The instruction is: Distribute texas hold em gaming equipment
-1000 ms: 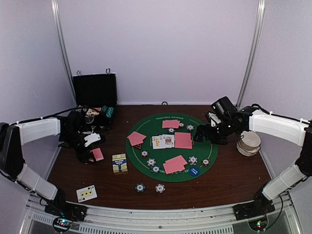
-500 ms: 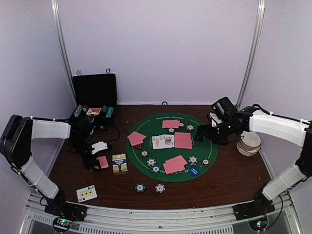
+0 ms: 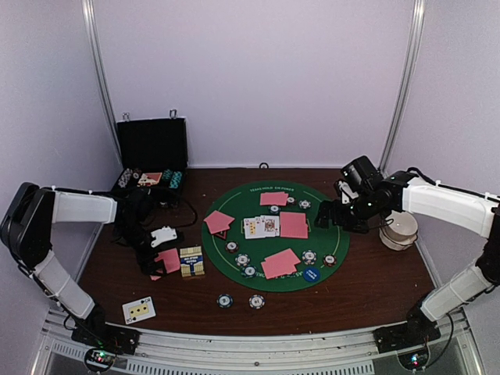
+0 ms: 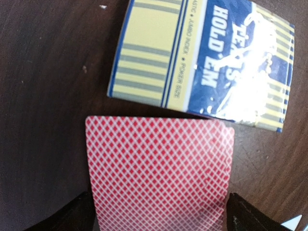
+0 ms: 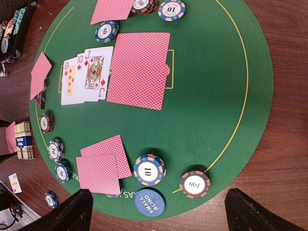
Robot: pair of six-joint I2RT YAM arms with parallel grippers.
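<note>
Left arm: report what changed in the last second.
The left gripper carried a pink-backed card to the right, up to the card box. Its jaws now stand open, with the card flat on the table beside the box. The right gripper, open at the edge of the mat, barely moved. Everything on the mat lies as before.

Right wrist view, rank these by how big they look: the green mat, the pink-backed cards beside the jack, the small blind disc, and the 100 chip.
Largest to smallest:
1. green mat
2. pink-backed cards
3. small blind disc and 100 chip: these look about alike, so no ranking between them.
</note>
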